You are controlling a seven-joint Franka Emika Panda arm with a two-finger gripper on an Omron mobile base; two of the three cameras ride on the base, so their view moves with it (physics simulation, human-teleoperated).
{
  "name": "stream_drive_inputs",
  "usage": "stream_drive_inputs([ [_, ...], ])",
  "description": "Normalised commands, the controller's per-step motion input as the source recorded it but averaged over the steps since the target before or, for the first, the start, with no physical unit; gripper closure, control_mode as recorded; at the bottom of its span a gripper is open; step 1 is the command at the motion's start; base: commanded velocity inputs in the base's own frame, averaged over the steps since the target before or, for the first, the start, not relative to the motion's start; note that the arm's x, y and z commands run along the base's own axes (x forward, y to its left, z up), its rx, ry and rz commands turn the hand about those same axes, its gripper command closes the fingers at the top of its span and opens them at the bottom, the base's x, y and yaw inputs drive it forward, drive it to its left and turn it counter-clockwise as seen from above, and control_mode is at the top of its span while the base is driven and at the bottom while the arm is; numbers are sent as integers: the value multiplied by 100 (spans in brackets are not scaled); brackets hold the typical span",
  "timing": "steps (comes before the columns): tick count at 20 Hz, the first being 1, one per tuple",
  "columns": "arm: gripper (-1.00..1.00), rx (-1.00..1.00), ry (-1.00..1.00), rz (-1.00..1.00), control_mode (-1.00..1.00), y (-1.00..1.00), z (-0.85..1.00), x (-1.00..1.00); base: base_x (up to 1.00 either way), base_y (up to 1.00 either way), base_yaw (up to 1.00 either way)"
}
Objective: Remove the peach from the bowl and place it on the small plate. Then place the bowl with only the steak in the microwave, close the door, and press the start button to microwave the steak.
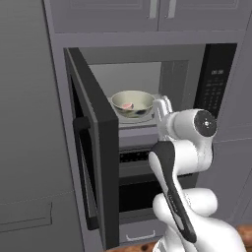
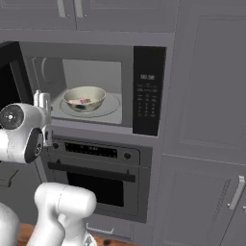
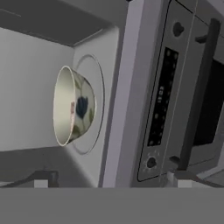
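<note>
From the left base view the bowl (image 1: 133,104) with the steak (image 1: 128,105) sits inside the microwave (image 1: 147,88), door (image 1: 93,147) swung open, the right base view agrees, and the hand view shows the gripper (image 3: 111,183) spread, empty.

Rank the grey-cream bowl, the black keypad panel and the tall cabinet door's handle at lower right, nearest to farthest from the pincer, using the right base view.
1. Grey-cream bowl, inside the microwave, just right of the pincer.
2. Black keypad panel, on the microwave's right side.
3. Cabinet door handle, far lower right.
</note>
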Motion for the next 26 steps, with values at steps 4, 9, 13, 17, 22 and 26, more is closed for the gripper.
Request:
stream_drive_inputs([
  [4, -100, -24, -1, 0, -100, -12, 38, -98, 0, 0, 0],
  [9, -100, -19, 5, 3, -100, -38, 63, -73, 0, 0, 0],
  [13, -100, -16, 11, 8, -100, -46, 45, -70, 0, 0, 0],
  [17, -100, -18, 2, 15, -100, -19, 3, -97, 0, 0, 0],
  [22, -100, -23, 0, 17, -100, 0, -21, -98, 0, 0, 0],
  [26, -100, -6, 6, 8, -100, 2, -27, -38, 0, 0, 0],
])
